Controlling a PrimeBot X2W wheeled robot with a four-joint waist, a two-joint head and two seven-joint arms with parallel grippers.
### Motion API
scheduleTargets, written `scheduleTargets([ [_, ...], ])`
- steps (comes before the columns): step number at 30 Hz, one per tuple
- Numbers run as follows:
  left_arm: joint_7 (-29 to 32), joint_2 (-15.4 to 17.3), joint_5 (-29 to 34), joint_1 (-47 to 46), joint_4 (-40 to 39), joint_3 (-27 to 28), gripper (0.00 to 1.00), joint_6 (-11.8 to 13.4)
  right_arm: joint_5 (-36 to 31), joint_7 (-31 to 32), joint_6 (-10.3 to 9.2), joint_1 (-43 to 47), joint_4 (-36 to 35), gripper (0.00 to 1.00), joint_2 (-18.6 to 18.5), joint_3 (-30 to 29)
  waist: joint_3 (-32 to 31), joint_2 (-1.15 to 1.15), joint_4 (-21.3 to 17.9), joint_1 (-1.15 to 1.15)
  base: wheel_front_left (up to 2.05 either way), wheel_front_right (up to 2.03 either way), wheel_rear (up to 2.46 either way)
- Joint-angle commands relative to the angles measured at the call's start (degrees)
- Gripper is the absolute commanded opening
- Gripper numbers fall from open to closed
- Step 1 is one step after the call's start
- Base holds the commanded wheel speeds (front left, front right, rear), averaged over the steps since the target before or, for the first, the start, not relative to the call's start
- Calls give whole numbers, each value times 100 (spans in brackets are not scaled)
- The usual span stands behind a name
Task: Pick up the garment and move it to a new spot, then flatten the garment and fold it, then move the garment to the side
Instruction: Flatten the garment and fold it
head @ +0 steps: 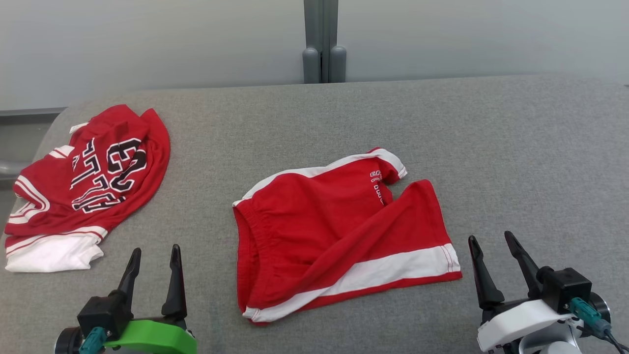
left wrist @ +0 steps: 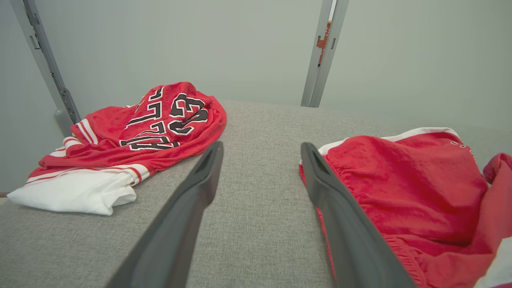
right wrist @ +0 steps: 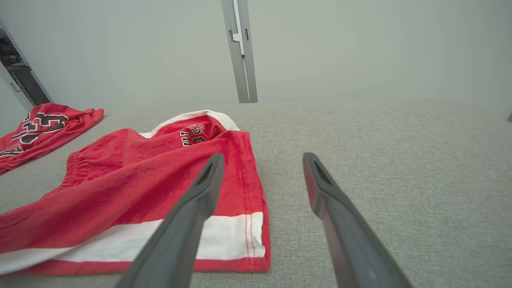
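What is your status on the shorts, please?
Left gripper open, empty. Right gripper open, empty. Shorts rumpled, centre, untouched. Jersey at left, apart from shorts.

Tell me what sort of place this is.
Probably a robot test bay rather than a home: a grey fabric-covered table stands against bare pale partition panels joined by a metal post, with red shorts and a red jersey laid out.

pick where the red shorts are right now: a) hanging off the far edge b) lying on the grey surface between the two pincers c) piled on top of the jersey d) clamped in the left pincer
B: the red shorts lie on the grey surface between the open, empty left pincer and right pincer, well apart from the jersey.
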Motion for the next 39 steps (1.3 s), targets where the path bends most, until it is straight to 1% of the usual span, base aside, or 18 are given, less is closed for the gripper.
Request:
scheduleTargets([
  [1,-2,38,3,85,-35,32,100,-16,-69,-18,-6,83,-69,100,27,-24,-33,0,-26,0,0,0,0],
  [16,-2,100,249,216,24,179,100,-16,-260,-18,-6,287,-336,100,91,-143,-274,0,-53,0,0,0,0],
  [28,-2,108,295,181,195,147,100,20,-291,-18,-6,340,-447,100,146,-222,-384,0,-65,0,0,0,0],
  [39,-2,151,247,122,288,104,100,50,-307,-18,-6,357,-404,100,203,-203,-388,0,-79,0,0,0,0],
])
